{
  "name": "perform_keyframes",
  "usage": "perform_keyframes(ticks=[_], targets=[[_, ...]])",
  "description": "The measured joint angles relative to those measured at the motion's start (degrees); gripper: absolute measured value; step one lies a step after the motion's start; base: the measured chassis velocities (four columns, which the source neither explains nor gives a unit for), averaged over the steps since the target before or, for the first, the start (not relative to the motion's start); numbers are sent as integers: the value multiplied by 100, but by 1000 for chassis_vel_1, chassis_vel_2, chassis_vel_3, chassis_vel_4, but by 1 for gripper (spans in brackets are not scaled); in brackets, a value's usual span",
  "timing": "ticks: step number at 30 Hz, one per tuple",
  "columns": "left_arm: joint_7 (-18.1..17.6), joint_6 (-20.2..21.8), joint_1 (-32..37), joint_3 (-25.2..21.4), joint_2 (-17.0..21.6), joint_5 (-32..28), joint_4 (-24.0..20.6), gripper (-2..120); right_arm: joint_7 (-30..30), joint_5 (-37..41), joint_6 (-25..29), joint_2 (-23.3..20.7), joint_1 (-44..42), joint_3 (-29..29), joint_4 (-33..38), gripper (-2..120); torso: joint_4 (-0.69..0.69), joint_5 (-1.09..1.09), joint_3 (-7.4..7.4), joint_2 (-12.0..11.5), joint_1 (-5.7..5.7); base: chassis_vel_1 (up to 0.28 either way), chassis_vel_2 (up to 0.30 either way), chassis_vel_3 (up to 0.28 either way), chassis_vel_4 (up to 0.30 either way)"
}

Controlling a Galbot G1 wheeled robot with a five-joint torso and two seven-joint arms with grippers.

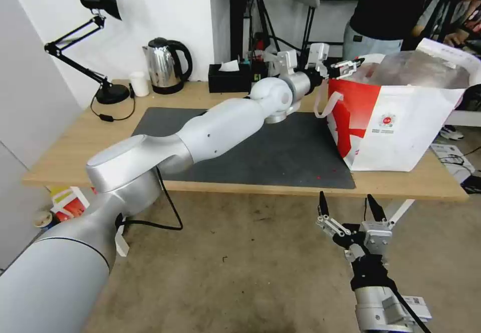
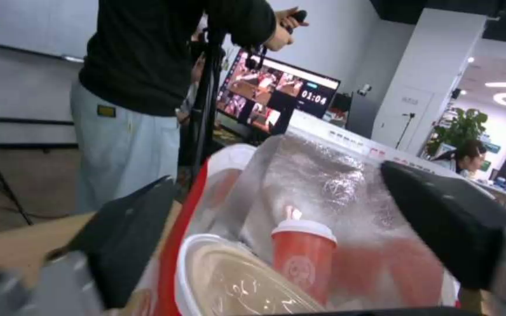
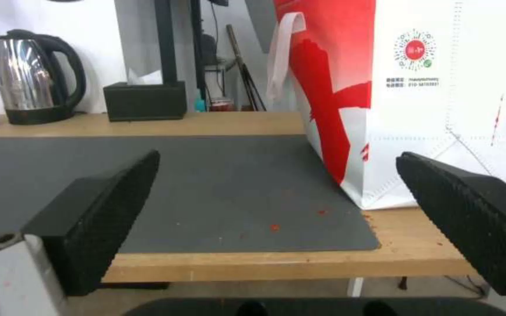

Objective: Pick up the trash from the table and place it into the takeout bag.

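Note:
The takeout bag [image 1: 401, 122] stands on the right end of the table [image 1: 75, 142], red and white with a foil lining. In the left wrist view, a red drink cup [image 2: 303, 259] with a white lid stands upright inside the bag [image 2: 323, 175], next to a round white-rimmed bowl [image 2: 229, 281] with a beige inside. My left gripper [image 1: 348, 66] hovers at the bag's near-left top rim, open [image 2: 276, 173] and holding nothing. My right gripper [image 1: 347, 200] hangs open in front of the table's front edge, above table height, facing the bag [image 3: 417, 87], with nothing between its fingers [image 3: 277, 156].
A dark grey mat [image 1: 280, 157] covers the table's middle. Along the back stand a black desk lamp [image 1: 100, 42], a small white cup [image 1: 139, 83], a steel kettle [image 1: 165, 65] and a black tissue box [image 1: 228, 77]. A person stands behind the bag.

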Motion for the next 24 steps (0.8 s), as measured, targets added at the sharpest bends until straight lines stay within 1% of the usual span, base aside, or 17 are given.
perform_keyframes(ticks=[2, 4, 6, 8, 9, 10, 13, 14, 15, 17, 18, 19, 20, 21, 22, 23, 24], targets=[[-62, -29, -45, -11, 91, 2, -110, 99, 0, 1, 0, 0, 0, 0, 0, 100, 1, 0, 0, 0, 0, 0, 0, 0, 0], [-109, -35, -57, -37, 123, 1, -156, 99, 0, 0, 0, 0, 0, 0, 0, 100, 1, -1, 0, 0, 0, 0, 0, 0, 0], [-310, -89, -92, -149, 285, 1, -387, 100, 0, 0, 0, 0, 0, 0, 0, 100, -2, 0, 0, 0, 0, 0, 0, 0, 0], [-537, -125, -112, -274, 613, 14, -783, 100, 0, 0, 0, 0, -1, 0, 0, 100, -1, 0, 0, 0, 0, 0, 0, 0, 0], [-537, -125, -112, -274, 613, 14, -783, 100, 0, 0, 0, 0, -1, 0, 0, 100, -1, 0, 0, 0, 0, 0, 0, 0, 0], [-612, -139, -112, -315, 764, 38, -958, 100, 0, 0, 0, 0, 0, 0, 0, 100, 1, -1, 0, 0, 0, 0, 0, 0, 0], [-743, -263, -76, -502, 1439, 314, -1599, 100, 0, 0, 0, 0, 0, 0, 0, 100, 1, -1, 0, 0, 0, 0, 0, 0, 0], [-743, -263, -76, -502, 1439, 314, -1599, 100, 0, 0, 0, 0, 0, 0, 0, 100, 1, -1, 0, 0, 0, 0, 0, 0, 0], [-788, -283, -38, -573, 1614, 402, -1784, 100, 0, 0, 0, 0, 0, 0, 0, 100, 3, -2, 0, 0, 0, 0, 0, 0, 0], [-953, -331, 147, -836, 2127, 750, -2346, 100, 1, 0, 0, 0, 0, 0, 0, 100, 0, -3, 0, 0, 1, 0, 0, 0, 0], [-1051, -385, 331, -1025, 2465, 1123, -2697, 100, 0, 0, 0, 0, 0, 0, 0, 100, -2, 0, 0, 0, 1, 0, 0, 0, 0], [-1051, -385, 331, -1025, 2465, 1123, -2697, 100, 0, 0, 0, 0, 0, 0, 0, 100, -2, 0, 0, 0, 1, 0, 0, 0, 0], [-1082, -428, 469, -1145, 2675, 1377, -2885, 100, -1, 0, 0, 0, 0, 0, 0, 100, -3, -1, 0, 0, 1, 0, 0, 0, 0], [-1153, -498, 830, -1464, 3150, 1915, -3242, 100, 0, 0, 0, 0, -1, 0, 0, 100, -3, -1, 0, 0, 1, 0, 0, 0, 0], [-1233, -532, 1176, -1769, 3473, 2202, -3512, 100, 0, 0, 0, 0, -1, 0, 0, 100, 1, -3, 0, 0, 1, 0, 0, 0, 0], [-1233, -532, 1176, -1769, 3473, 2202, -3512, 100, 0, 0, 0, 0, -1, 0, 0, 100, 1, -3, 0, 0, 1, 0, 0, 0, 0], [-1318, -548, 1586, -2134, 3759, 2392, -3808, 100, 0, 0, 0, 0, 0, 0, 0, 100, 5, -7, 0, 0, 1, 0, 0, 0, 0]])
